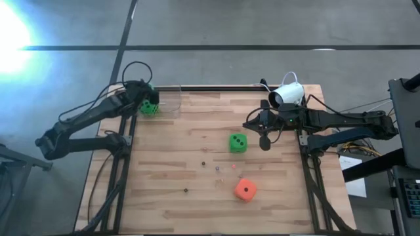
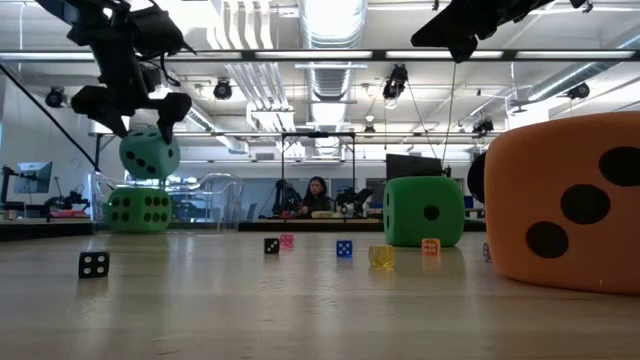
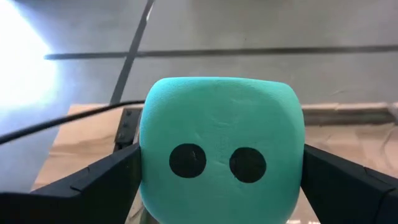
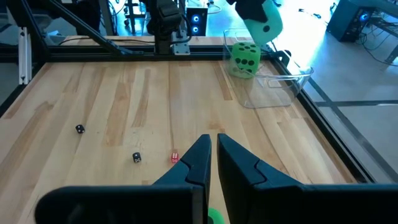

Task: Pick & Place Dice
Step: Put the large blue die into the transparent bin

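2 grippers show. The left gripper [image 3: 221,180] is clamped on the teal die [image 3: 221,146], a dark finger [image 3: 93,183] pressed to each side; its wrist view shows a face with 2 black pips. It holds that die in the air above the clear plastic box [image 1: 169,101] at the table's [image 1: 197,196] far left corner. A bright green die [image 2: 139,210] already lies in that box, straight beneath the teal one in the low view.

The right gripper [image 4: 211,163] hangs over the table's right side, toward the far edge, its fingers pressed together with nothing between them. A second green die [image 1: 237,143] sits just beside it, near the table's middle. The orange-red die [image 1: 245,189] rests nearer the front edge, well apart from both arms.

The low view makes out the tiny dice [image 2: 343,249] scattered mid-table: black, pink, blue, yellow and orange; from above they are mere specks. That view also shows a person [image 2: 316,195] seated far back in the room. A white bucket lies at the table's far right corner. No readable writing shows anywhere.
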